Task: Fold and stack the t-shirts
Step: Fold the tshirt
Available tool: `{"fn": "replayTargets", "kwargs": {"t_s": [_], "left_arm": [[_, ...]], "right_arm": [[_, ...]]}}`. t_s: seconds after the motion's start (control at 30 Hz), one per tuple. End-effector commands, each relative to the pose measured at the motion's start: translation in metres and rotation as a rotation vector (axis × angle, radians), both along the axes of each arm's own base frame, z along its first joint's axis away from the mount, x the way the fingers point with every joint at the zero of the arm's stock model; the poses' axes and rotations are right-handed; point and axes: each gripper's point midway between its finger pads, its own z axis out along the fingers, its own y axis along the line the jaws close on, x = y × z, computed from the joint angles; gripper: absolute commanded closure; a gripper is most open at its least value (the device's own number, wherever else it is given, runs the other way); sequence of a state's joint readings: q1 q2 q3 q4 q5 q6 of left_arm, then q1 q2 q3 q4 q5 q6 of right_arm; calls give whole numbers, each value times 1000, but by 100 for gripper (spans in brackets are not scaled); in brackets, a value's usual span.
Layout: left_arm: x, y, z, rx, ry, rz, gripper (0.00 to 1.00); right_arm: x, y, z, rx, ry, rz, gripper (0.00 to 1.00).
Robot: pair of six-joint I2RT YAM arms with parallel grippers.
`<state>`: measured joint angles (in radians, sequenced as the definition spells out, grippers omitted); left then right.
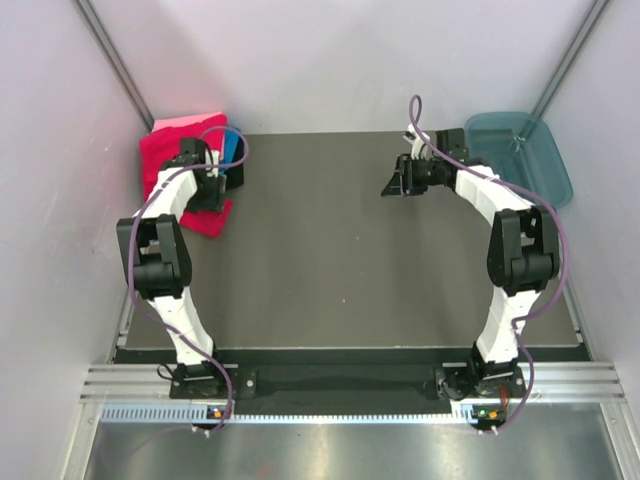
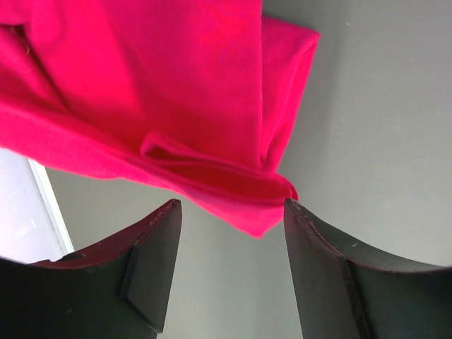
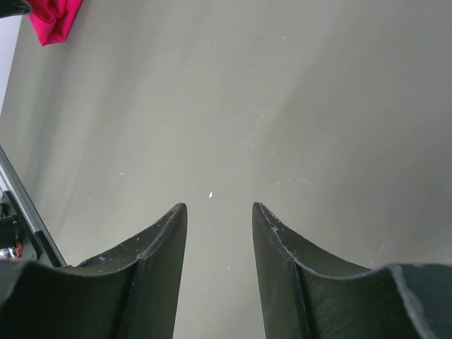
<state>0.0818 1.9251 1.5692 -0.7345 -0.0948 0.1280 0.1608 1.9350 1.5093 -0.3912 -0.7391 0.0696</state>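
The t-shirts lie in a pile at the table's back left corner: a crimson-red one (image 1: 160, 160) spreads widest, a light pink one (image 1: 188, 124) lies at the back, and a sliver of turquoise (image 1: 233, 146) shows beside the arm. My left gripper (image 1: 208, 195) hovers over the pile's near edge. In the left wrist view the red shirt (image 2: 176, 92) is folded, and its corner lies just past my open left gripper (image 2: 233, 212), with nothing between the fingers. My right gripper (image 1: 393, 185) stands open over bare table (image 3: 282, 106), empty (image 3: 219, 208). The red shirt (image 3: 53, 18) shows far off.
A translucent teal tub (image 1: 520, 150) sits at the back right corner. White walls close in the table on the left, back and right. The dark table mat (image 1: 320, 260) stretches between the two arms.
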Motion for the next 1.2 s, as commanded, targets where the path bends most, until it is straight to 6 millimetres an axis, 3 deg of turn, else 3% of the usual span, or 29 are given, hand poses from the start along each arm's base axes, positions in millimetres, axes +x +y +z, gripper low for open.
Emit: {"fn": "replayTargets", "kwargs": {"t_s": [0.0, 0.17, 0.3, 0.73, 0.9, 0.97, 1.17], "left_arm": [[19, 2, 18, 44, -66, 11, 36], [23, -2, 4, 93, -34, -8, 36], [24, -6, -1, 113, -23, -28, 44], [13, 6, -16, 204, 32, -39, 44], [15, 6, -24, 211, 48, -50, 46], [17, 7, -24, 216, 46, -54, 49], [19, 6, -23, 208, 43, -68, 73]], "right_arm": [[7, 7, 22, 17, -88, 43, 57], [5, 4, 19, 21, -76, 43, 57], [5, 2, 17, 26, -63, 38, 57], [3, 2, 12, 61, -27, 50, 57], [3, 3, 21, 79, -50, 60, 57], [2, 4, 26, 81, -67, 67, 57], [-3, 1, 31, 80, -82, 70, 57]]}}
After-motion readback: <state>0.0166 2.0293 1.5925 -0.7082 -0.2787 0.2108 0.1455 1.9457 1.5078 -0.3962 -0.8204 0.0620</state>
